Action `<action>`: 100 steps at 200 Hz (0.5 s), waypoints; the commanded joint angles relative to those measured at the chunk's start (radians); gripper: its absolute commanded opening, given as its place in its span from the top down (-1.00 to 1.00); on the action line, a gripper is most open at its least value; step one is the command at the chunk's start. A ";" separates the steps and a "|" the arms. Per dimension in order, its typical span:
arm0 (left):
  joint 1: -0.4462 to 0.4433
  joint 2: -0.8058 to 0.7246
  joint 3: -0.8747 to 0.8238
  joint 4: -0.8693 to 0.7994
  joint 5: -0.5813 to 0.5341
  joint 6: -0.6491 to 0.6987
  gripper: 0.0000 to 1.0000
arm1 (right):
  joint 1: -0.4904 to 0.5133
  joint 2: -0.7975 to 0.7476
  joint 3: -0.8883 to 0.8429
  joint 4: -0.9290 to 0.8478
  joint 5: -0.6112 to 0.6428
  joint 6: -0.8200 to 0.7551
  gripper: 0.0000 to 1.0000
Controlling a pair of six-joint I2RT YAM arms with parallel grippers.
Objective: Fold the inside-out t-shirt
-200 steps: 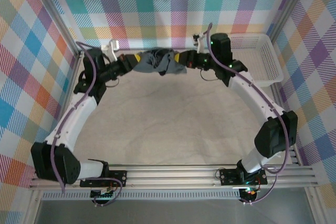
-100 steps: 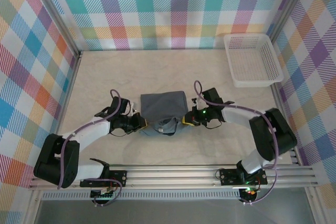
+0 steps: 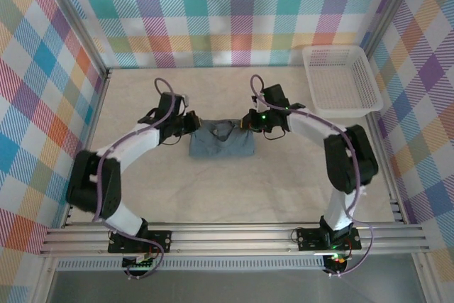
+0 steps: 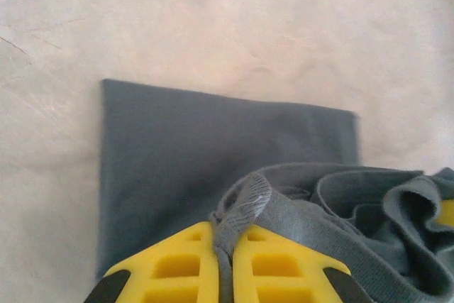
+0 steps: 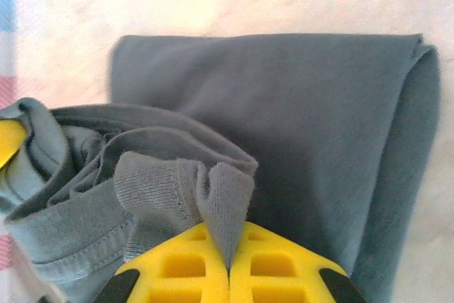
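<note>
"Where's the shirt sitting?"

"The dark slate-grey t-shirt of soft plain fabric (image 3: 221, 143) lies on the pale beige counter (image 3: 213, 196), about the middle, between the two arms; most of it is a flat folded rectangle; its far edge is heaped in loose folds."

"And the arms?"

"Both reach in from the sides to that far edge; the left fingers (image 4: 170, 271), yellow blocks with hollow cells, are pressed together on a ribbed seam of the cloth; a thin strip of it stands in the slit between them; beyond them the flat panel lies smooth on the counter."

"The right side?"

"Much alike; the right fingers (image 5: 184, 274), yellow too, pinch a small upright fold of ribbed edge; past them the flat part spreads out, doubled over in a rounded fold along its right side as the wrist camera sees it."

"How close are the two?"

"Near each other, with the crumpled band of cloth between; each wrist view catches a scrap of the other's yellow at its edge."

"Anything else about?"

"A white plastic mesh basket (image 3: 340, 79) in the far right corner, well apart from the shirt; many-coloured checked cloth walls (image 3: 234, 12) on three sides; a silver aluminium rail (image 3: 234, 235) along the near edge, with the arm bases bolted to it."
</note>
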 commanded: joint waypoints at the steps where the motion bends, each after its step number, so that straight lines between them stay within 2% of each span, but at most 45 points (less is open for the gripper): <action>1: 0.012 0.116 0.027 0.023 -0.085 0.021 1.00 | -0.013 0.098 0.060 -0.044 0.041 -0.046 1.00; 13: 0.012 0.150 0.017 0.048 -0.105 0.003 1.00 | -0.014 0.129 0.067 -0.023 0.028 -0.056 0.98; 29: 0.017 0.185 0.013 0.086 -0.107 -0.005 0.99 | -0.018 0.152 0.076 -0.029 0.054 -0.055 0.86; 54: 0.036 0.190 0.041 0.088 -0.112 -0.001 0.72 | -0.032 0.129 0.076 -0.048 0.064 -0.042 0.47; 75: 0.071 0.117 0.061 0.059 -0.093 -0.004 0.42 | -0.035 0.040 0.086 -0.110 0.114 -0.049 0.10; 89: 0.089 0.030 0.070 0.035 -0.069 0.004 0.17 | -0.036 -0.043 0.073 -0.141 0.155 -0.050 -0.03; 100: 0.091 -0.042 0.087 -0.009 -0.050 0.022 0.06 | -0.033 -0.113 0.048 -0.154 0.180 -0.038 -0.08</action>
